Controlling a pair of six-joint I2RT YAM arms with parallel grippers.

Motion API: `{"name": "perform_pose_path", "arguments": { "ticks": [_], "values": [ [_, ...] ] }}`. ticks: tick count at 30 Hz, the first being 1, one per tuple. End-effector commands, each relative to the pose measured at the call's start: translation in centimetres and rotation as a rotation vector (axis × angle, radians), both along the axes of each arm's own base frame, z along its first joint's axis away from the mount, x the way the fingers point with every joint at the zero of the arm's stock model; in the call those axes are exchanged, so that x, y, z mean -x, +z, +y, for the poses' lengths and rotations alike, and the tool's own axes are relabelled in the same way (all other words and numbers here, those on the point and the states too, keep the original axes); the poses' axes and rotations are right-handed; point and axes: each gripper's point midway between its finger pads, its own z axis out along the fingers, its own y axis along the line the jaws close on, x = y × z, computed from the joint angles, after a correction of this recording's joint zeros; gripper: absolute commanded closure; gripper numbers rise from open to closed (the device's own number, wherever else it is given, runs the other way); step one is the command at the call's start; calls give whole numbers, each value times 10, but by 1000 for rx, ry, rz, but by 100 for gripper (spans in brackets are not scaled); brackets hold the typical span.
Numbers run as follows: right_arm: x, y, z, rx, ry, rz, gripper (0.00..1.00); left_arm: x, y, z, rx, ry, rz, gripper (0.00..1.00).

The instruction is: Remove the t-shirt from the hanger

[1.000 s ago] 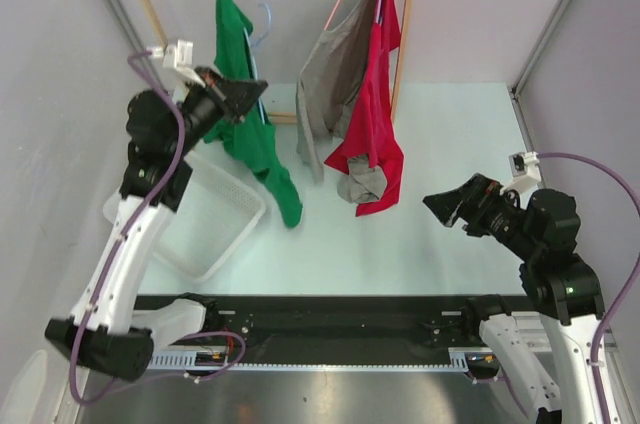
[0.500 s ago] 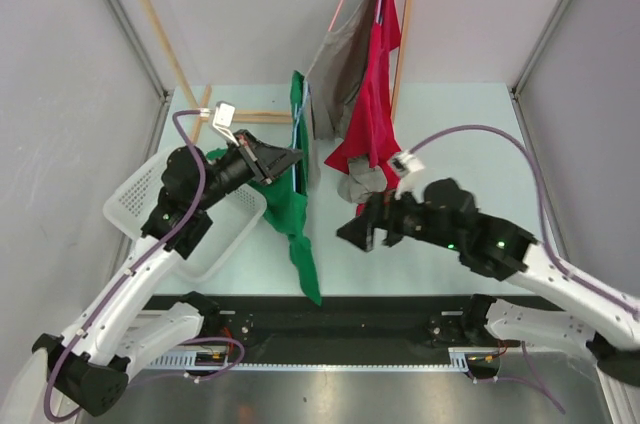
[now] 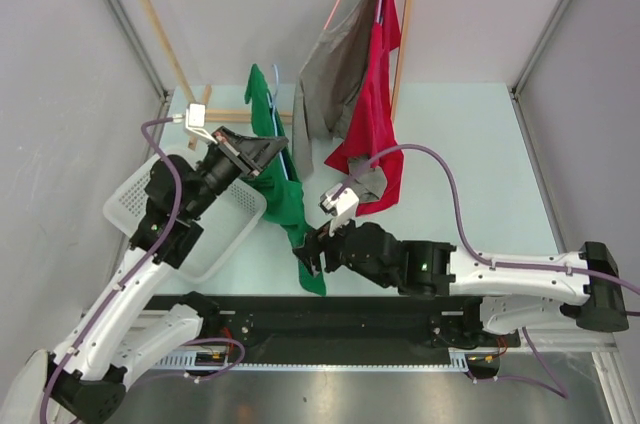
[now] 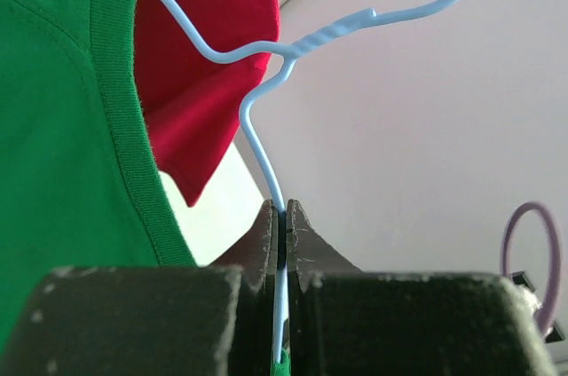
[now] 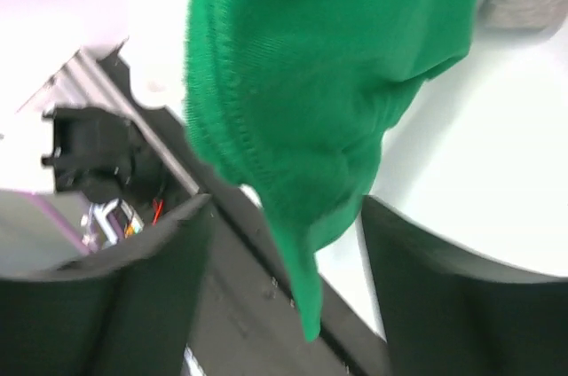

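Observation:
A green t-shirt (image 3: 285,194) hangs on a light-blue wire hanger (image 4: 327,33), held in the air over the table's left half. My left gripper (image 4: 281,216) is shut on the hanger's wire just below its hook; from above it sits at the shirt's upper part (image 3: 278,152). The shirt's long lower end (image 5: 311,128) droops between the two fingers of my right gripper (image 5: 293,287). That gripper is open with a gap on each side of the cloth. From above, the right gripper (image 3: 308,256) is at the shirt's bottom tip, near the table's front edge.
A white mesh basket (image 3: 170,244) stands on the table under my left arm. A grey shirt (image 3: 335,74) and a red shirt (image 3: 375,114) hang on the wooden rack (image 3: 403,34) at the back. A black rail (image 3: 380,309) runs along the near edge.
The left arm has brought the hanger with the green shirt off the rack and down toward the front. The right arm swung in from the far right, and its fingers now straddle the shirt's lower end.

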Motion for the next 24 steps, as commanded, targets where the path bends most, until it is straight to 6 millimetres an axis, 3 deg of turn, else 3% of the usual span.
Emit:
{"name": "perform_pose_path", "arguments": {
  "ticks": [1,2,4,5,9,11,15,16,20,24],
  "values": [
    [-17,16,5,-96,-129,-81,43,13,50,19,126,63,-81,100],
    [-14,14,6,-103,-126,-77,61,13,51,23,136,81,-80,100],
    [-15,4,2,-104,-160,-61,84,6,49,34,177,153,-60,100],
    [-16,4,0,-116,-172,-56,100,9,53,41,208,180,-68,100],
    [-13,5,-7,-160,-191,-24,100,2,55,63,348,286,-49,100],
    [-6,-4,-11,-161,-190,1,100,-6,55,77,379,371,-45,100],
    [4,-14,-32,-168,-247,8,100,-19,61,95,399,488,-56,100],
    [6,-24,-37,-147,-247,13,100,-22,63,95,396,500,-63,100],
    [15,-32,-54,-166,-256,19,100,-35,69,96,335,549,-97,100],
    [25,-24,-72,-225,-264,14,100,-45,70,83,225,525,-140,100]
  ]
}}
